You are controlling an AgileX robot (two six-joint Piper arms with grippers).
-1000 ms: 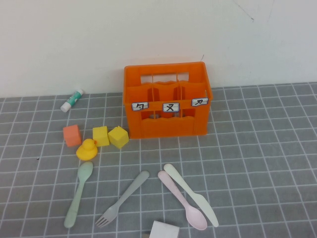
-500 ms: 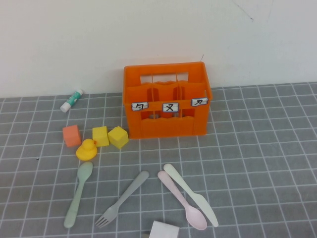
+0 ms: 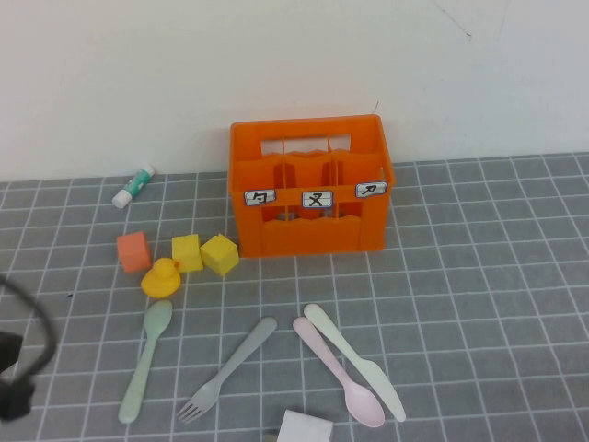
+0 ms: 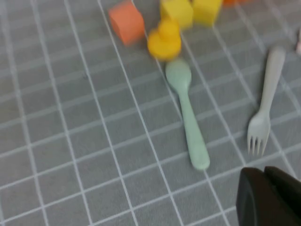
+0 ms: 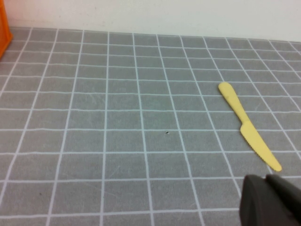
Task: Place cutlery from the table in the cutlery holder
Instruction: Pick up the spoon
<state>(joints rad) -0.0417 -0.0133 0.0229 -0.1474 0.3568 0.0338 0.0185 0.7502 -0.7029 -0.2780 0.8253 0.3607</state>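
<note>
My left gripper (image 4: 270,197) hung high over the table (image 4: 70,141) with its jaws closed on nothing; in the high view only its dark arm and cable showed at the near left edge. Just ahead of those jaws lay the mint green spoon (image 4: 187,115), handle end nearest me, bowl pointing away toward the yellow duck (image 4: 164,40). Beside the spoon, also close to the jaws, lay the grey fork (image 4: 264,106), tines toward me. Beyond the duck sat an orange cube (image 4: 126,21) and two yellow blocks (image 4: 176,12). My right gripper (image 5: 272,200) was also closed and empty, hovering over bare grid; a yellow knife (image 5: 249,127) lay ahead of it, apart from the jaws. From above, the pale pink spoon (image 3: 339,373) and cream-white knife (image 3: 354,361) lay side by side, touching or nearly so, on the near part of the table. The cutlery holder (image 3: 311,184) stood upright at the back by the wall, well beyond both jaws, labels facing me. A white-green tube (image 3: 134,186) lay far left of it.
</note>
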